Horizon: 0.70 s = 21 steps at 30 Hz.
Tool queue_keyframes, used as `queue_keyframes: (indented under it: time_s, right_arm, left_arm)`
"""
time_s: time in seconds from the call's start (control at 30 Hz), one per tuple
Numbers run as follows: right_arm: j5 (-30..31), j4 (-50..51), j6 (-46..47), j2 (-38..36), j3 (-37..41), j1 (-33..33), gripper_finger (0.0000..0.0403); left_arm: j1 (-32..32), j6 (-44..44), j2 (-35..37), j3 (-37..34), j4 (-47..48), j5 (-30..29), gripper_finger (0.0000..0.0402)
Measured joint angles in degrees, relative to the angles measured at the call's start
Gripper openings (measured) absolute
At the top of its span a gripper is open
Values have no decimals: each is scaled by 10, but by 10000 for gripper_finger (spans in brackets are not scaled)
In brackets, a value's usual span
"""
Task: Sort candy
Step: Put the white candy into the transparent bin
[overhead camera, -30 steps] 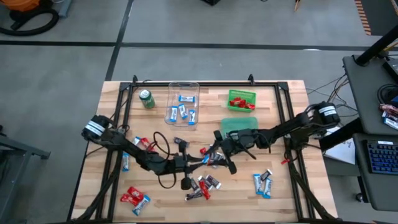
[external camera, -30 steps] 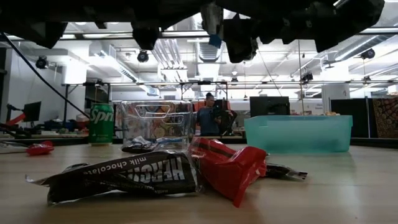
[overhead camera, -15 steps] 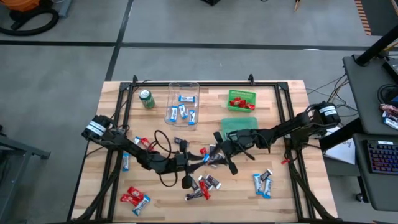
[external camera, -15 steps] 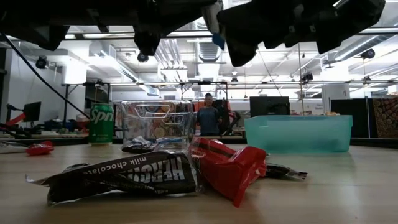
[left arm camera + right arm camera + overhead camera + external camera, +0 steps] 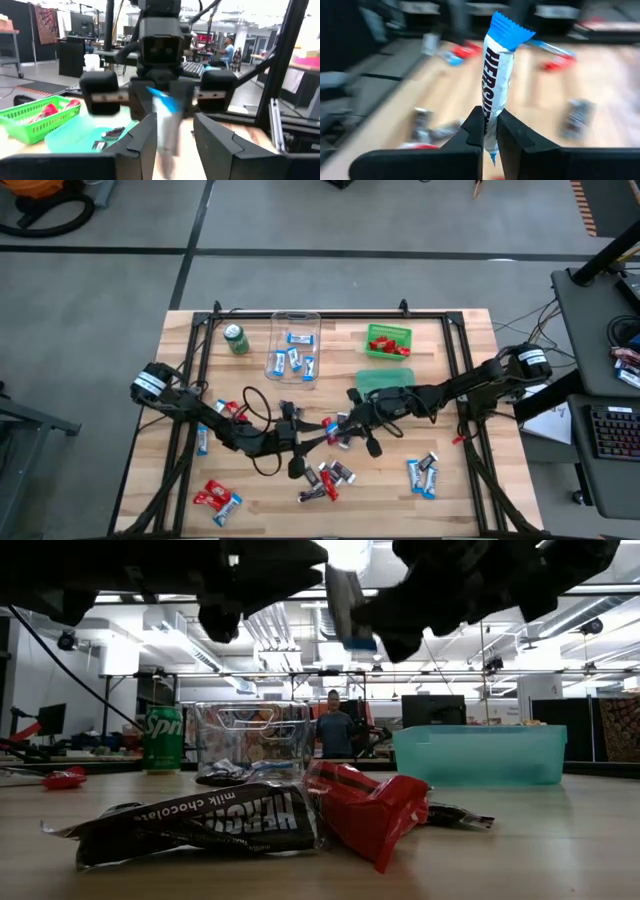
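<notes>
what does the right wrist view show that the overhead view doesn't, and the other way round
Only the right wrist view shows the grip up close: the right claw pinches a blue-and-white candy bar near its lower end, standing upright, with the lettering readable.

Only the overhead view shows the layout: the clear bin of blue-and-white bars, the green basket of red ones, the teal tray, the soda can, and the left claw facing the right claw mid-table.

Both show loose candy on the wooden table.
</notes>
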<state>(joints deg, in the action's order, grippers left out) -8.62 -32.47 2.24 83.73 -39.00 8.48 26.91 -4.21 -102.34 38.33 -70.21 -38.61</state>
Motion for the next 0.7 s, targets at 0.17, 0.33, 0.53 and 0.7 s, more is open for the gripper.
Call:
queue_keyframes:
  time_s: [0.17,0.33,0.53,0.7]
  right_arm:
    - [158,135,1,-58,0,0,19]
    - [290,287,24,-124,0,0,18]
    - [389,426,61,-188,0,-4,18]
    - [417,511,94,-227,0,-25,18]
  left_arm:
    - [1,-47,25,-29,29,1,115]
    - [1,-92,43,-52,65,-16,115]
    - [1,-136,50,-69,87,-61,115]
    - [1,-175,73,-72,160,-101,115]
